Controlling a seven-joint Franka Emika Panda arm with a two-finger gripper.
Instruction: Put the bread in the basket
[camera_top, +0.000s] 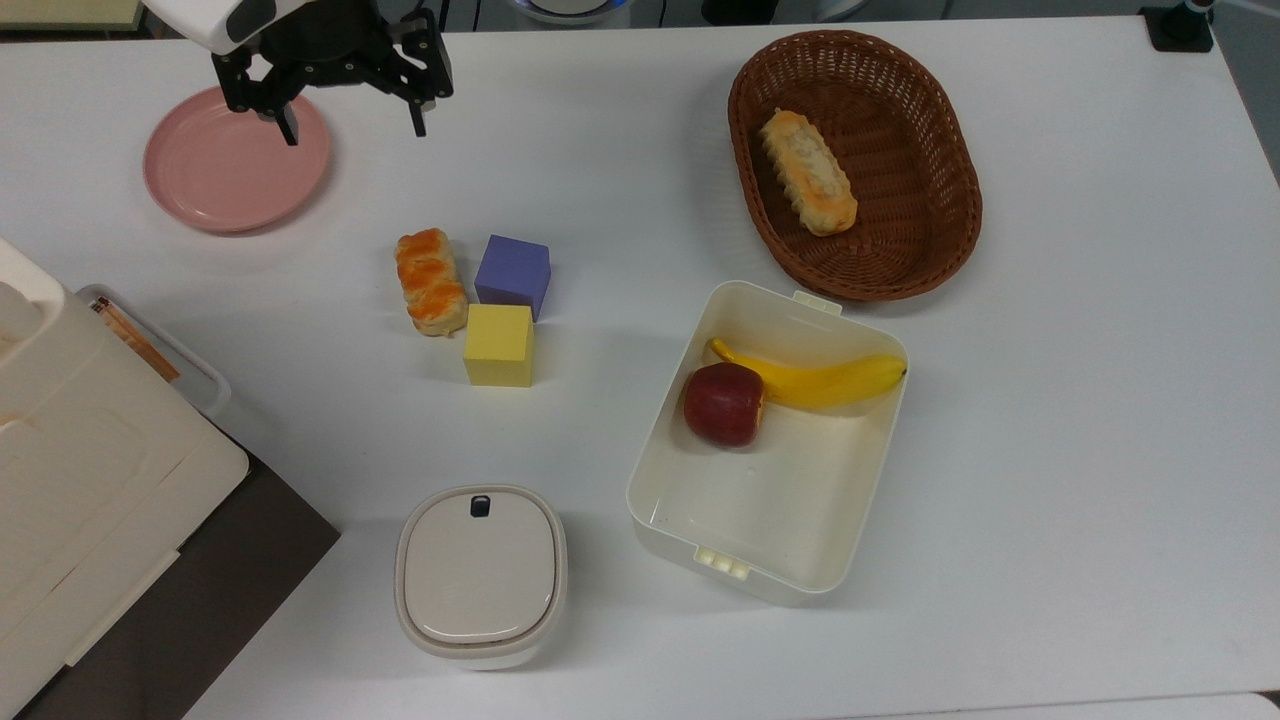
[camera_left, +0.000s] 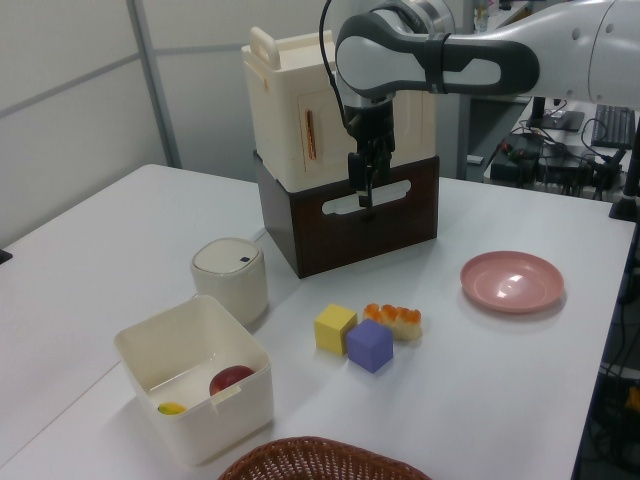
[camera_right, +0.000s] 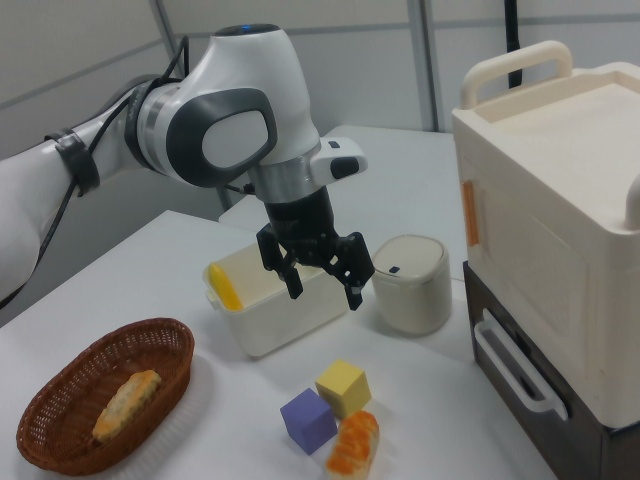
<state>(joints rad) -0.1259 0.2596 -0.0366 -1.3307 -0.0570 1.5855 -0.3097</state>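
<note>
Hand (camera_top: 352, 120) spread wide and empty, hanging by the round pink plate (camera_top: 236, 170). Short orange-glazed bun (camera_top: 431, 280) on the white counter (camera_top: 1080, 400), touching the purple cube (camera_top: 513, 275) and yellow cube (camera_top: 498, 345). Oval brown wicker basket (camera_top: 940, 240), well apart, holding a longer pale loaf (camera_top: 808, 172). Grasp, carry and drop all left to do.

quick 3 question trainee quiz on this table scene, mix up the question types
1. True or false: the bread already lies in the basket.
2. What touches the bread? A) yellow cube B) pink plate C) white box
3. Which two fruits lie in the white box?

Key:
1. False; it lies on the table, and a longer loaf is in the basket.
2. A
3. Apple and banana.
</note>
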